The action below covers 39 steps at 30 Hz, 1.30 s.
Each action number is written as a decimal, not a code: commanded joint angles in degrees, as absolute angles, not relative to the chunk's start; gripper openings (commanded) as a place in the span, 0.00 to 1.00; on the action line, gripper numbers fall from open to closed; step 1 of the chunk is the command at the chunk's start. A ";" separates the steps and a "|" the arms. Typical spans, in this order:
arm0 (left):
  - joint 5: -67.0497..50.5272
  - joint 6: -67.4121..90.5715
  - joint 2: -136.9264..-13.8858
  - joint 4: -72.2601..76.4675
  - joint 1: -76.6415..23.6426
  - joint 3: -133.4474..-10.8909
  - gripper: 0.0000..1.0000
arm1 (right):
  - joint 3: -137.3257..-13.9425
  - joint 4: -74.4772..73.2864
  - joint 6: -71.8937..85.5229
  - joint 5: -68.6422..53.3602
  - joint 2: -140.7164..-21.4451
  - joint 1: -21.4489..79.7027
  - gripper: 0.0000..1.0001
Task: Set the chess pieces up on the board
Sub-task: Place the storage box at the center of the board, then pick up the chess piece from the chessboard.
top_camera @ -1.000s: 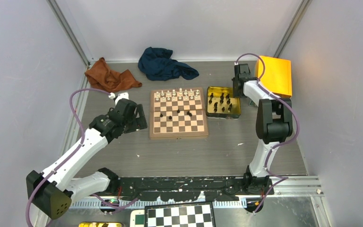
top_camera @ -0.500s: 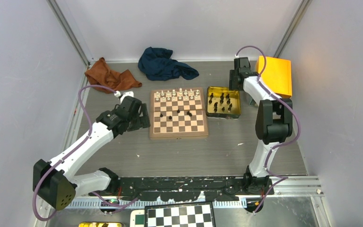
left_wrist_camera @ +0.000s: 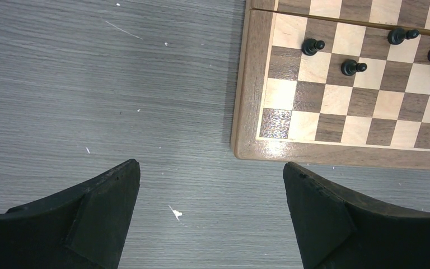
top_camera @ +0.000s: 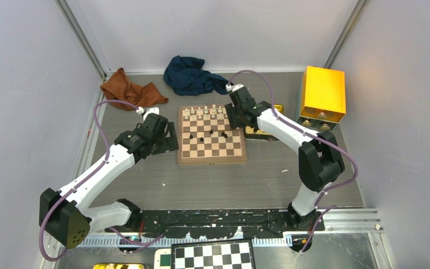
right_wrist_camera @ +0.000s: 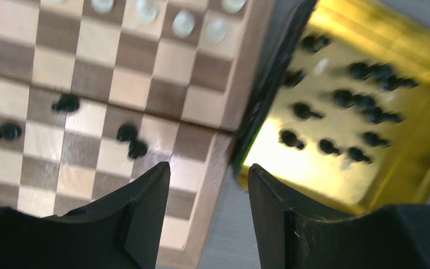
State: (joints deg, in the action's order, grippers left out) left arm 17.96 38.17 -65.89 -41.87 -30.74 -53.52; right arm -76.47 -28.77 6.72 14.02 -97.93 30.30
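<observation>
The wooden board (top_camera: pixel 213 158) lies mid-table with several black chess pieces (top_camera: pixel 211 132) scattered near its middle. More black pieces (right_wrist_camera: pixel 364 106) lie in the gold tin tray (right_wrist_camera: pixel 308 174) to its right. My right gripper (top_camera: pixel 236 116) hovers open over the board's right rim beside the tray; in the blurred right wrist view the gripper (right_wrist_camera: pixel 208 168) holds nothing above the board (right_wrist_camera: pixel 50 67). My left gripper (top_camera: pixel 168 137) is open over bare table just off the board's near-left corner (left_wrist_camera: pixel 246 101), nothing between its fingers (left_wrist_camera: pixel 211 168). The left wrist view shows the black pieces (left_wrist_camera: pixel 351 68).
White pieces (top_camera: pixel 210 112) line the board's far rows. A yellow box (top_camera: pixel 323 92) stands far right. A brown cloth (top_camera: pixel 131 92) and a blue cloth (top_camera: pixel 196 77) lie at the back. A black-and-white checkered board (top_camera: pixel 213 256) sits below the arm bases.
The right arm has swung left from beside the yellow box to the board's right edge, and its jaws have opened. The left gripper barely moved beside the board's left rim.
</observation>
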 commanded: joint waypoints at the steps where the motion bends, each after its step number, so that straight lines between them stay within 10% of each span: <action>1: 18.10 36.60 -65.26 -39.89 -31.00 -55.61 1.00 | -72.44 -27.10 10.20 8.67 -95.90 32.46 0.59; 39: 18.41 35.79 -65.15 -39.46 -30.98 -55.18 0.94 | -75.38 -22.00 6.40 2.41 -105.41 34.55 0.38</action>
